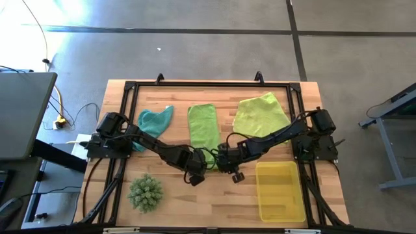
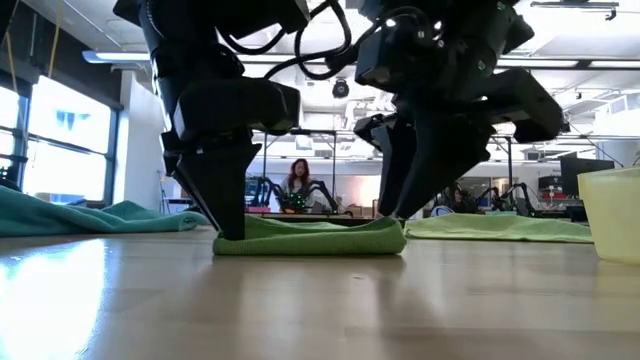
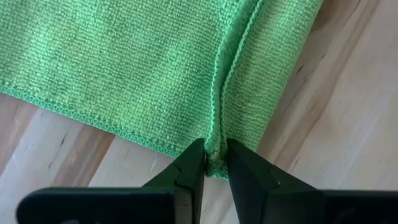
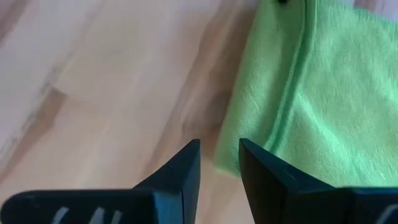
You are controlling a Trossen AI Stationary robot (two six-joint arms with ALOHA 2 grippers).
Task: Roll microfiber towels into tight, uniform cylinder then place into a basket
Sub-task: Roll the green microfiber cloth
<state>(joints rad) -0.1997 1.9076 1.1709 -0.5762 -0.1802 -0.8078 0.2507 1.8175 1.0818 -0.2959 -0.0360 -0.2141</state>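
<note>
Three towels lie across the far half of the wooden tabletop: a teal towel bunched up toward the left, a bright green towel folded into a long strip in the middle, and a pale yellow-green towel spread loosely to the right. The yellow basket sits at the near right of the tabletop, well apart from the green strip, and nothing shows inside it. A spiky green ball rests at the near left.

Both arms reach in to the near end of the bright green towel. The left gripper is down at the towel's near left corner, and its jaws stand narrow with the stitched hem of the towel pinched between the tips. The right gripper is down at the near right corner; its jaws stand a little apart, and the corner of the towel lies just beyond the tips, so they hold no cloth.

From the low view the green towel lies flat on the tabletop as a thin folded layer, with one gripper planted at each of its ends. In the room behind the tabletop a person sits far off.
</note>
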